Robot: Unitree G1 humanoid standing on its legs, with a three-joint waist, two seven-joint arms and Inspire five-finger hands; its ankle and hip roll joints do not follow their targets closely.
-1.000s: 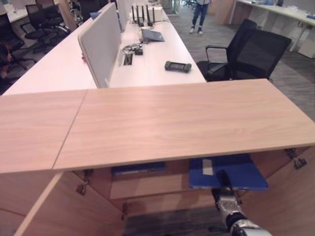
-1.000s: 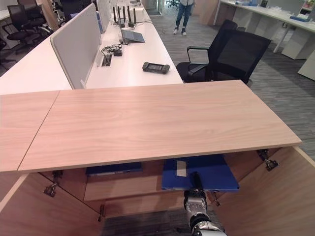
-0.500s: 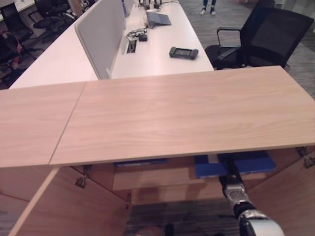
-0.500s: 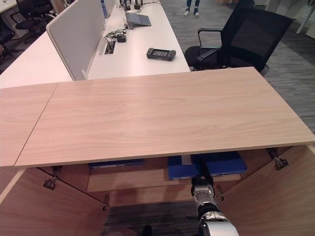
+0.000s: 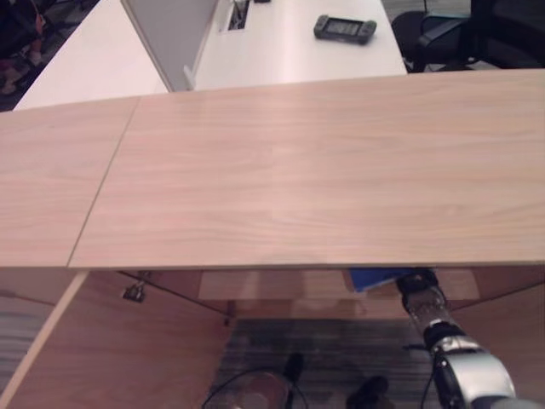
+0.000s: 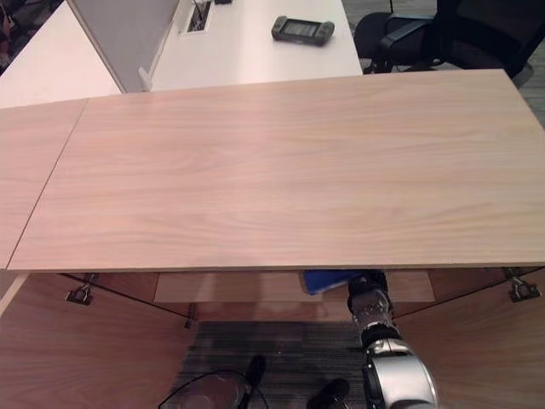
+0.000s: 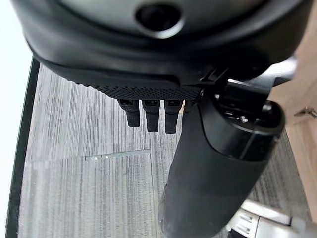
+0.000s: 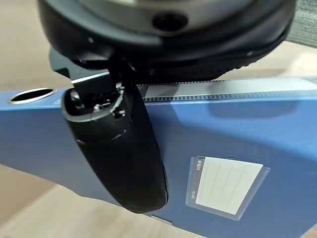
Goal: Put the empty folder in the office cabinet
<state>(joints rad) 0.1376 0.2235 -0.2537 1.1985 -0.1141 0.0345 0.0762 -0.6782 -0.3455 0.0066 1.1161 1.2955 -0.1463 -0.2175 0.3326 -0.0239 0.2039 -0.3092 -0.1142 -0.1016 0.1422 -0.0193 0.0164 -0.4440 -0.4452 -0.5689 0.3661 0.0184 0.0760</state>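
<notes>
Under the cabinet top [image 5: 298, 170], blue folder [image 8: 237, 134] was held tilted above the shelf.
Right hand [image 8: 119, 148] thumb pressed on its face, fingers hidden, grip firm; left hand [image 7: 208, 163] fingers relaxed.

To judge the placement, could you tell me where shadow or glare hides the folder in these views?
Eye views: the cabinet top shades and covers the folder, leaving a blue corner. Right wrist view: the folder is well lit, no glare.

Even, soft indoor light; cabinet [image 6: 255, 170] interior shadowed, wrist views blurred close up.
</notes>
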